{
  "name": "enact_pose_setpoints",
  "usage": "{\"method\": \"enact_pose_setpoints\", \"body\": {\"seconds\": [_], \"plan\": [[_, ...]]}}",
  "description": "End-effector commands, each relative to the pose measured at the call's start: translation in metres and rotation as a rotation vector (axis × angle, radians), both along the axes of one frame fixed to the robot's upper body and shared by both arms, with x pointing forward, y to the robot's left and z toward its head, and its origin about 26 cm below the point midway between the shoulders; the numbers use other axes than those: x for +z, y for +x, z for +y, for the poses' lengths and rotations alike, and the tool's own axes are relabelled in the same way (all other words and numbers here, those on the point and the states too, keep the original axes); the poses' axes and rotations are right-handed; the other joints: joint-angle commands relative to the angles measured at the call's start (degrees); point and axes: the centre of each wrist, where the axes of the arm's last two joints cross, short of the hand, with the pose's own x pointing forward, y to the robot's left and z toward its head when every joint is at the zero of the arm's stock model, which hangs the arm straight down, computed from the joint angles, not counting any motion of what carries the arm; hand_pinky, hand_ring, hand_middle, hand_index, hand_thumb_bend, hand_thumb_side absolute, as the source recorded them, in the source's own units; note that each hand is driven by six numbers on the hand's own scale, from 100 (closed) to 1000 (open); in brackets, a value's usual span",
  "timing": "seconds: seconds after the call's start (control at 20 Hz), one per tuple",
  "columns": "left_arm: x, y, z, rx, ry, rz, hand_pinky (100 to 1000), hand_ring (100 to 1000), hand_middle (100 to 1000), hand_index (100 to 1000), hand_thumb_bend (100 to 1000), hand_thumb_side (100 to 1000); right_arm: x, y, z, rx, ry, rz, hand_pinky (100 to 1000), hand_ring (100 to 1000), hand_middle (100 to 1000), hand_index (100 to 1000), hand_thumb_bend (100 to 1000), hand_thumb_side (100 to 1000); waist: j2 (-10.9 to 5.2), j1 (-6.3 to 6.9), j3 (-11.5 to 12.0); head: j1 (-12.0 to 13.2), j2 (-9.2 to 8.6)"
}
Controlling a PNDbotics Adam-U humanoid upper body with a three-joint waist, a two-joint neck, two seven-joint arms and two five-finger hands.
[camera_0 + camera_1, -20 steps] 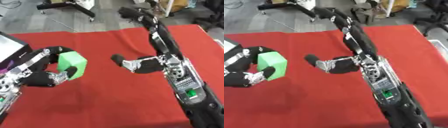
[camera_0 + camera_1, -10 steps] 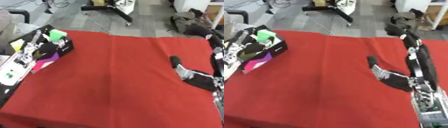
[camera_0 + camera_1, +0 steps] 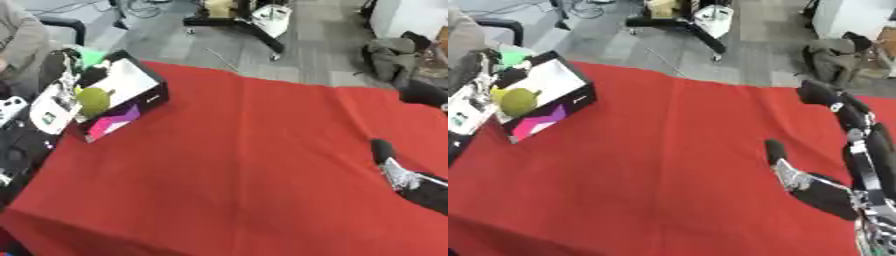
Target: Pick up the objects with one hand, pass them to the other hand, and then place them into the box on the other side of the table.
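Observation:
A black box [image 3: 149,90] with a white inside stands at the table's left edge. In it lies a yellow-green round fruit [image 3: 92,100]. My left hand [image 3: 66,67] hovers over the box's far end, its dark fingers curled round a green block [image 3: 87,56]. Low at the right edge, my right hand [image 3: 798,175] hangs over the red cloth [image 3: 245,160]. Its fingers are straight and hold nothing.
The red cloth covers the whole table. Beyond its far edge are a grey floor, a wheeled stand [image 3: 236,20] and a dark bag [image 3: 389,55]. A person's grey sleeve [image 3: 17,35] shows at the upper left.
The camera has swung left, so the box now shows larger. My left hand has carried the green block from mid-table to over the box. The right hand has stayed open.

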Motion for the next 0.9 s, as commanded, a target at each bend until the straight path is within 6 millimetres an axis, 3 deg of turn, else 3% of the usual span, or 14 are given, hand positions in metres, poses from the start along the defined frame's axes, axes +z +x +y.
{"method": "enact_pose_setpoints", "body": {"seconds": [0.05,0.25,0.3,0.35,0.4,0.5,0.65,0.7,0.75,0.9], "plan": [[0.028,0.001,0.004,0.038,0.074,-0.079,902,870,894,987,947,938,0.003,0.000,-0.002,0.009,-0.003,-0.004,845,764,754,903,245,536,-1.17,0.12,0.1,-0.1,-0.90],[0.041,0.000,-0.003,0.034,0.062,-0.170,892,850,866,961,916,886,0.001,0.000,-0.004,0.008,-0.003,0.006,844,763,752,902,239,538,-1.28,0.11,0.4,-0.6,-1.08],[0.047,-0.001,-0.008,0.008,0.051,-0.215,884,830,838,932,797,771,0.000,-0.001,-0.004,0.010,-0.004,0.008,844,763,752,901,235,536,-1.30,0.09,0.5,-0.9,-1.04],[0.052,-0.003,-0.012,-0.019,0.033,-0.255,884,830,838,932,797,771,0.000,-0.001,-0.004,0.011,-0.006,0.009,844,763,752,901,235,536,-1.29,0.08,0.5,-1.0,-1.02],[0.057,-0.005,-0.019,-0.067,0.011,-0.303,884,821,825,923,730,735,0.000,-0.001,-0.004,0.015,-0.008,0.009,844,765,753,898,232,535,-1.28,0.07,0.6,-1.1,-0.94],[0.071,-0.015,-0.041,-0.247,-0.061,-0.434,853,755,755,892,644,702,0.000,0.000,-0.004,0.021,-0.013,0.011,848,772,760,896,230,532,-1.19,-0.02,0.7,-1.6,-0.52],[0.084,-0.039,-0.079,-0.539,-0.186,-0.578,841,726,718,877,601,676,0.000,0.000,-0.004,0.028,-0.010,0.017,852,782,766,896,227,532,-0.96,-0.22,0.7,-3.2,-0.17],[0.086,-0.048,-0.092,-0.632,-0.219,-0.614,839,722,701,873,1000,661,0.000,0.000,-0.004,0.029,-0.005,0.020,853,788,769,896,208,528,-0.86,-0.31,0.7,-4.1,0.02],[0.087,-0.058,-0.104,-0.730,-0.250,-0.642,839,721,711,874,572,660,0.000,0.001,-0.004,0.028,0.000,0.023,854,789,770,896,221,529,-0.77,-0.43,0.6,-5.2,0.42],[0.088,-0.084,-0.135,-0.951,-0.307,-0.678,838,717,704,861,551,663,0.000,0.001,-0.005,0.027,0.018,0.030,854,789,768,894,213,518,-0.75,-0.80,0.4,-9.0,2.55]]}}
